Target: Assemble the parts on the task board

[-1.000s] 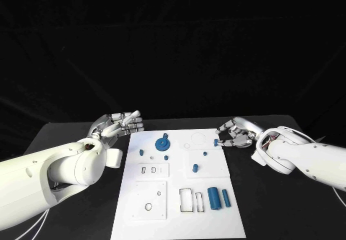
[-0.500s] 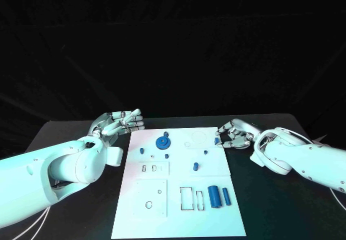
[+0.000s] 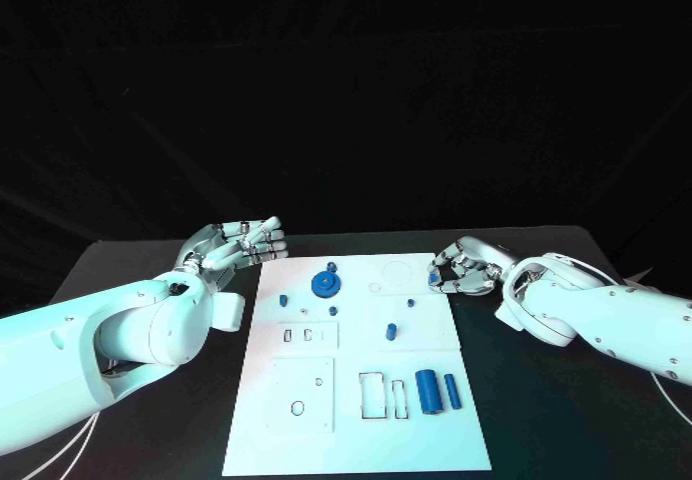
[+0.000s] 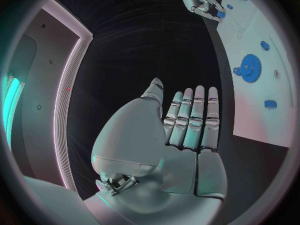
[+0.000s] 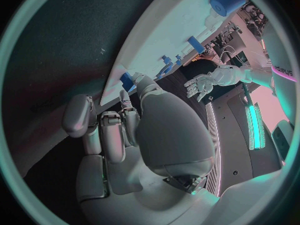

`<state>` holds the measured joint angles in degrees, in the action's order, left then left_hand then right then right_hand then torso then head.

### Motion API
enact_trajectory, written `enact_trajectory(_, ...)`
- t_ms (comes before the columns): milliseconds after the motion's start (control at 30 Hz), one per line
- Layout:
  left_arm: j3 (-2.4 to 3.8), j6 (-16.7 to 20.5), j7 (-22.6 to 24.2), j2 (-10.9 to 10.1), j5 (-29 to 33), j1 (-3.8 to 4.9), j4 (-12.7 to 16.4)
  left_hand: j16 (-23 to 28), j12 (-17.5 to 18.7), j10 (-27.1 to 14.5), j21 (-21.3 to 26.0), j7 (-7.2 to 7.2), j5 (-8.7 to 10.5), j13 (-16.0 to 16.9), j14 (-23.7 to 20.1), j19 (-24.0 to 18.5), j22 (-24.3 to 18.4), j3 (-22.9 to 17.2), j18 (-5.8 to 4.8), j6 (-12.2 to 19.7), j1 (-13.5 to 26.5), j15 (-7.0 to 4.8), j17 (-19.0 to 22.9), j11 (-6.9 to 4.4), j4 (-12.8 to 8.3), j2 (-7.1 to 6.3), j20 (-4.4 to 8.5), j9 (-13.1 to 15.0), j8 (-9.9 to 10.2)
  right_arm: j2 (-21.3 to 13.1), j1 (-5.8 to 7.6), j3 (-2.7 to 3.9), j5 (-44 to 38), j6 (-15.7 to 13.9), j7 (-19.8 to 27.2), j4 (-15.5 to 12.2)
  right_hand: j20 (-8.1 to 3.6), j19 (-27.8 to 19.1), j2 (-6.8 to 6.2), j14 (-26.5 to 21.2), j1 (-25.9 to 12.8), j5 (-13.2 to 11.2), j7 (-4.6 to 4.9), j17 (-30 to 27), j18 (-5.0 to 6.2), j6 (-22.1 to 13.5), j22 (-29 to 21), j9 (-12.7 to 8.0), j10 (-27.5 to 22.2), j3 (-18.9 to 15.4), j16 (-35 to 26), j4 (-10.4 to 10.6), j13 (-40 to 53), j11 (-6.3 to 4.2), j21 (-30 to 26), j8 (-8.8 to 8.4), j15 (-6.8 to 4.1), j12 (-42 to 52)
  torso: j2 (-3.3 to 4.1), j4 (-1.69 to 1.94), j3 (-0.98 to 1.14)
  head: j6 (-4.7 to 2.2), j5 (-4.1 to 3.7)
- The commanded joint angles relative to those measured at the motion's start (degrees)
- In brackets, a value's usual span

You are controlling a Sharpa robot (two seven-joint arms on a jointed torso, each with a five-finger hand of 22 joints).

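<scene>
Right hand [image 3: 464, 268] pinching small blue part [image 3: 434, 280] — left hand [image 3: 238, 247] flat, empty.

A lab test rig: black-draped table [image 3: 548, 400] and white task board [image 3: 361, 420].

- My right hand [image 3: 464, 268] sits at the right edge of the task board [image 3: 361, 440], almost where it was a second ago.
- The small blue part [image 3: 433, 277] pinched in its fingers stays in place beside the edge.
- My left hand [image 3: 235, 247] stays in place; fingers are straight and together as before.
</scene>
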<state>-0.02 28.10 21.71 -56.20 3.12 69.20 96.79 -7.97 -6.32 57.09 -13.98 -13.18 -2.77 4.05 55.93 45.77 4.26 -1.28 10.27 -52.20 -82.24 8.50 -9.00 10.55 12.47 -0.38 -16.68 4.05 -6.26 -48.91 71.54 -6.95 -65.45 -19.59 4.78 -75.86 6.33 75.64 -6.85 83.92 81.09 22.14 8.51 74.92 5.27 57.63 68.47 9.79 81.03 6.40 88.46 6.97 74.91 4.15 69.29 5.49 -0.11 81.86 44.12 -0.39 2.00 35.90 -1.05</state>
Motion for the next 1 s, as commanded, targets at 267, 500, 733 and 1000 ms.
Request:
enact_trajectory(267,0.04,-0.84,0.36,-0.12,0.05,0.07,0.21,0.21,0.31,0.0,0.23,0.09,-0.02,-0.04,0.46,-0.31,-0.06,0.05,-0.29,-0.4,-0.58,0.08,-0.08,-0.05,-0.32,-0.12,0.11,0.03,0.35,0.55,-0.2,0.0,-0.61,1.71,-0.31,0.44,-0.31,0.12,0.53,5.37,-0.09,-0.57,-0.03,12.22,0.21,0.91,0.15,0.15,0.32,0.28,0.29,0.02,4.48,-0.39,0.31,0.4,-0.12,0.35,0.0,-0.07,0.02,0.14,0.14)
enact_trajectory(500,0.04,-0.85,0.32,-0.09,0.05,0.07,0.16,0.23,0.32,0.02,0.24,0.1,-0.02,-0.04,0.48,-0.32,-0.06,0.01,-0.29,-0.42,-0.63,0.07,-0.09,-0.06,-0.33,-0.02,0.1,0.03,0.36,0.59,-0.26,0.0,-0.61,1.94,-0.47,0.57,-0.36,0.18,0.56,5.39,-0.12,-0.72,-0.11,12.28,0.19,1.09,0.25,0.18,0.37,0.3,0.31,0.0,4.53,-0.44,0.37,0.48,-0.17,0.39,0.01,-0.05,0.06,0.23,0.12)
enact_trajectory(733,0.04,-0.86,0.29,-0.04,0.05,0.07,0.07,0.23,0.32,0.02,0.24,0.1,-0.02,-0.04,0.48,-0.32,-0.06,0.01,-0.29,-0.42,-0.63,0.07,-0.09,-0.06,-0.33,-0.02,0.1,0.03,0.36,0.57,-0.28,0.0,-0.53,1.51,-0.6,0.64,-0.52,0.39,0.96,5.41,-0.21,-0.85,-0.38,12.35,0.13,1.75,0.56,0.32,0.53,0.5,0.34,0.02,4.69,-0.68,0.58,0.78,-0.37,0.51,0.0,-0.04,0.06,0.29,0.08)
enact_trajectory(1000,0.04,-0.88,0.29,-0.05,0.05,0.07,0.03,0.23,0.32,0.02,0.24,0.1,-0.02,-0.04,0.48,-0.32,-0.06,0.01,-0.29,-0.42,-0.63,0.07,-0.09,-0.06,-0.33,-0.02,0.1,0.03,0.36,0.62,-0.29,0.0,0.08,-0.49,-0.45,0.45,-1.19,1.3,3.02,5.48,0.25,-1.68,-1.56,12.64,-0.13,4.31,1.83,0.98,1.33,1.85,0.46,-0.18,5.43,-1.72,1.63,2.28,-1.2,1.06,0.02,-0.06,0.06,0.44,0.03)
